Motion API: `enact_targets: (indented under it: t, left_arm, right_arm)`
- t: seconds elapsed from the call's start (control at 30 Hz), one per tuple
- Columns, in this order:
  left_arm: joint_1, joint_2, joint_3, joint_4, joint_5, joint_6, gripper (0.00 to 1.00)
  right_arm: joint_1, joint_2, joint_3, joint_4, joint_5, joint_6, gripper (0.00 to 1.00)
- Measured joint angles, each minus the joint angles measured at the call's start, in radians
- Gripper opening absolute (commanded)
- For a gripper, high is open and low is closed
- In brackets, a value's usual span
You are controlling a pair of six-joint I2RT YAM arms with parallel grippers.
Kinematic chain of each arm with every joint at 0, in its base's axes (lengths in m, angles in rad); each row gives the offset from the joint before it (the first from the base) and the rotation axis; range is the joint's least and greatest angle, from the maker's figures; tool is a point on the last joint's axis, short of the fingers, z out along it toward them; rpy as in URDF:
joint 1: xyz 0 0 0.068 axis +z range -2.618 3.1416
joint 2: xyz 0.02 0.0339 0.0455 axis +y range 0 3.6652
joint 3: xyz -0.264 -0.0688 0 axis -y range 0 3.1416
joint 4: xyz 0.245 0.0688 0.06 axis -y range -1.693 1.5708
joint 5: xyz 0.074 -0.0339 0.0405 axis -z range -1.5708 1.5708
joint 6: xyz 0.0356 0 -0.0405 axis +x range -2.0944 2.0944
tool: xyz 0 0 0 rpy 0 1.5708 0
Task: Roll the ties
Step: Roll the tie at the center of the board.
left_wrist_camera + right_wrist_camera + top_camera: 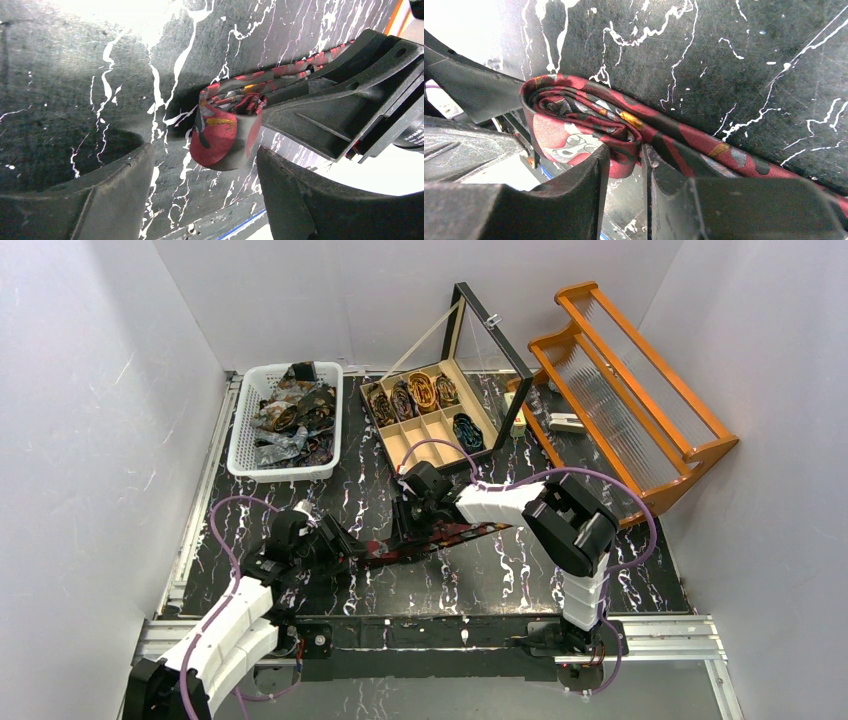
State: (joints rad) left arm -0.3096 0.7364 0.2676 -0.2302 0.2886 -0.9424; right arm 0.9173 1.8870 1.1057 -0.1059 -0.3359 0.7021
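A dark red patterned tie (470,532) lies across the black marbled table, its left end wound into a small coil (569,125). My right gripper (626,150) is shut on the coil's near edge, with a fold of fabric pinched between its fingers. In the left wrist view the coil (220,135) stands on edge, with the right gripper's fingers (345,95) reaching in from the right. My left gripper (205,150) is open, its fingers either side of the coil's lower end with a gap on both sides. From above, the left gripper (345,545) and right gripper (410,535) face each other.
A white basket (240,445) of loose ties stands at the back left. A wooden compartment box (400,445) with its glass lid raised holds several rolled ties at the back centre. An orange wooden rack (640,400) lies tilted at the right.
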Motion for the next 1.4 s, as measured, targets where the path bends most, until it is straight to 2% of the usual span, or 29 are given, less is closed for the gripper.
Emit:
enact_targets:
  t: [0.3, 0.4, 0.53, 0.67, 0.8, 1.13, 1.2, 1.23, 1.4]
  left_arm:
    - [0.000, 0.072, -0.029, 0.124, 0.042, 0.024, 0.58]
    - [0.000, 0.101, -0.031, 0.156, 0.047, 0.044, 0.51]
    - [-0.001, 0.125, -0.034, 0.188, 0.057, 0.068, 0.43]
    - [-0.007, 0.126, -0.063, 0.208, 0.051, 0.071, 0.41]
    - [-0.016, 0.112, -0.078, 0.223, 0.043, 0.069, 0.41]
    - [-0.028, 0.109, -0.078, 0.222, 0.022, 0.069, 0.40]
    - [-0.030, 0.109, -0.076, 0.221, 0.021, 0.068, 0.46]
    - [-0.031, 0.110, -0.076, 0.221, 0.020, 0.068, 0.49]
    - [-0.033, 0.100, -0.059, 0.205, 0.018, 0.058, 0.57]
  right_arm:
    - [0.000, 0.001, 0.000, -0.001, 0.000, 0.000, 0.37]
    - [-0.001, 0.001, 0.001, -0.003, -0.001, 0.000, 0.38]
    - [-0.002, 0.009, 0.019, -0.026, -0.003, 0.000, 0.44]
    - [-0.002, 0.011, 0.033, -0.039, -0.015, -0.002, 0.58]
    - [-0.002, 0.002, 0.034, -0.034, -0.040, 0.001, 0.60]
    - [-0.001, -0.007, 0.025, -0.026, -0.057, 0.011, 0.40]
    - [-0.001, -0.006, 0.025, -0.027, -0.052, 0.010, 0.29]
    - [-0.001, -0.005, 0.025, -0.027, -0.050, 0.008, 0.26]
    - [-0.001, 0.011, 0.025, -0.027, -0.031, 0.007, 0.26]
